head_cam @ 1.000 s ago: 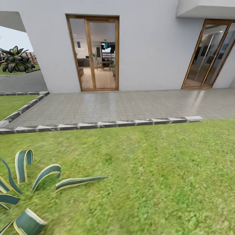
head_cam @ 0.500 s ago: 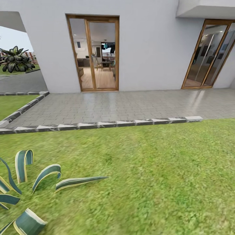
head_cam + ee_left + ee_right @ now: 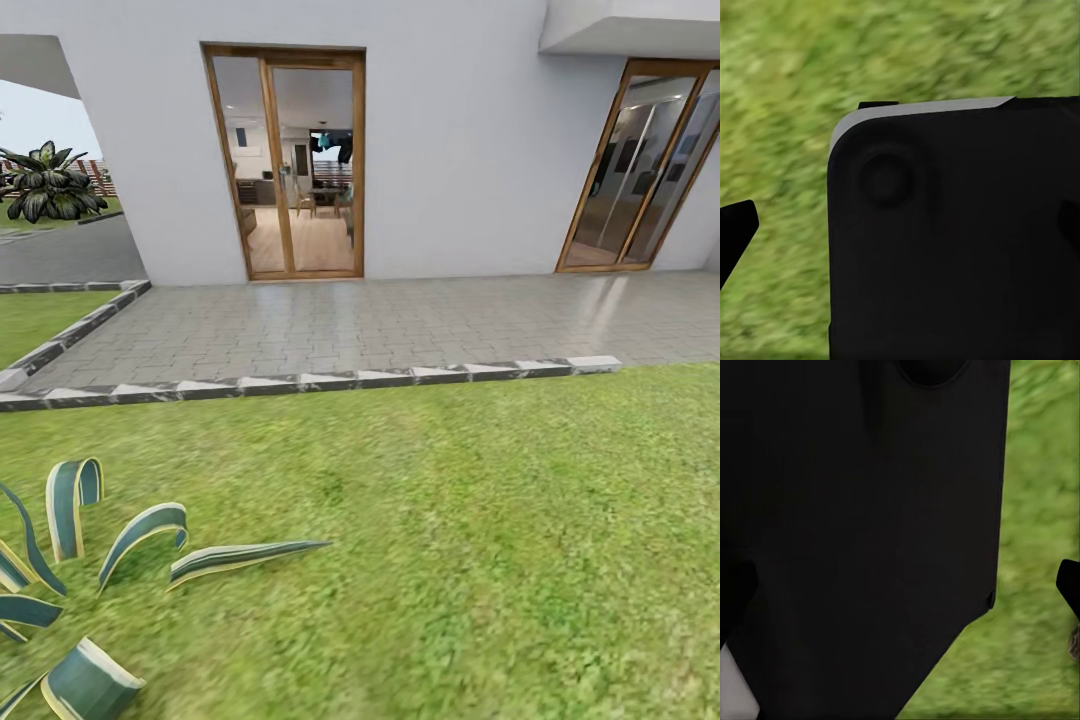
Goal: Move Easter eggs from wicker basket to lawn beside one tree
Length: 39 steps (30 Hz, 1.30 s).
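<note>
The lawn (image 3: 480, 520) spreads across the near half of the head view as short mottled green grass. The Easter eggs, the wicker basket and the tree are out of view. In the left wrist view my left gripper (image 3: 900, 232) hangs over grass, its dark fingertips (image 3: 735, 232) far apart at the picture's edges, open with nothing held. In the right wrist view my right gripper (image 3: 900, 592) is likewise open, one fingertip (image 3: 1069, 585) over grass. A black part of my own body (image 3: 960, 240) (image 3: 862, 510) blocks much of both wrist views.
A striped spiky-leaved plant (image 3: 90, 560) stands at the near left. A stone kerb (image 3: 300, 382) separates the grass from a grey paved patio (image 3: 380, 325). Behind it rises a white house with a glass door (image 3: 290, 165) and a second door (image 3: 640, 170). A dark leafy plant (image 3: 45, 185) stands far left.
</note>
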{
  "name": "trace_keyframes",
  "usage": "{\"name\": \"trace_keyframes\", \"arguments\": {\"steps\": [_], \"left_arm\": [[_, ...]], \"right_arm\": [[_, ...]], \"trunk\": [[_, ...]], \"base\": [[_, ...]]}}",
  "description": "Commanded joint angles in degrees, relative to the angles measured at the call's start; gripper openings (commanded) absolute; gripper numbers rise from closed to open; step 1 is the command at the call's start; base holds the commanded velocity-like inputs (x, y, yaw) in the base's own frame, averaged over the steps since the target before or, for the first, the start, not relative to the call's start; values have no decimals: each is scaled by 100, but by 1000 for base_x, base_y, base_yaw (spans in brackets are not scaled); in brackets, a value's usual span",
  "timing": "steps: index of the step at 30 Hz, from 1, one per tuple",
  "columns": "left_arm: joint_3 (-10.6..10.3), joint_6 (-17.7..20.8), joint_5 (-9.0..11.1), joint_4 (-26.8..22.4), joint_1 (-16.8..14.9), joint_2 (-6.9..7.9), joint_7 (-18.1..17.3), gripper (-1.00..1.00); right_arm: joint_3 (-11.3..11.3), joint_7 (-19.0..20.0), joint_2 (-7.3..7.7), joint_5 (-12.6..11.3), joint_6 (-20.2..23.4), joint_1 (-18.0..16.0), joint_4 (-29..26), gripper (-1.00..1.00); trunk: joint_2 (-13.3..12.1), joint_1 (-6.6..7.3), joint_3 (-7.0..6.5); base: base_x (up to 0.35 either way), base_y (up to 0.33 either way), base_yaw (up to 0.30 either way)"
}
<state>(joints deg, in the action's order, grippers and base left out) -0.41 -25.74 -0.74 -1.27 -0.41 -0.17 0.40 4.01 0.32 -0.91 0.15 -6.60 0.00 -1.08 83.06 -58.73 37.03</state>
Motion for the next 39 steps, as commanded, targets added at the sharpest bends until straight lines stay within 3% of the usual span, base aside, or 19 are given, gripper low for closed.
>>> {"name": "trace_keyframes", "arguments": {"steps": [1,19,39], "left_arm": [[-3,-18,-7,4,-3,0,4,100],[-2,-19,-8,4,-1,0,4,100],[0,-19,-14,4,-3,-1,4,100]], "right_arm": [[41,3,0,0,-17,0,-1,100],[41,8,1,-1,-17,0,-1,100],[40,7,3,17,-17,0,-3,100]], "trunk": [[2,0,4],[2,0,2],[2,0,-48]], "base": [[0,0,0],[0,0,-4],[0,-4,-121]]}}
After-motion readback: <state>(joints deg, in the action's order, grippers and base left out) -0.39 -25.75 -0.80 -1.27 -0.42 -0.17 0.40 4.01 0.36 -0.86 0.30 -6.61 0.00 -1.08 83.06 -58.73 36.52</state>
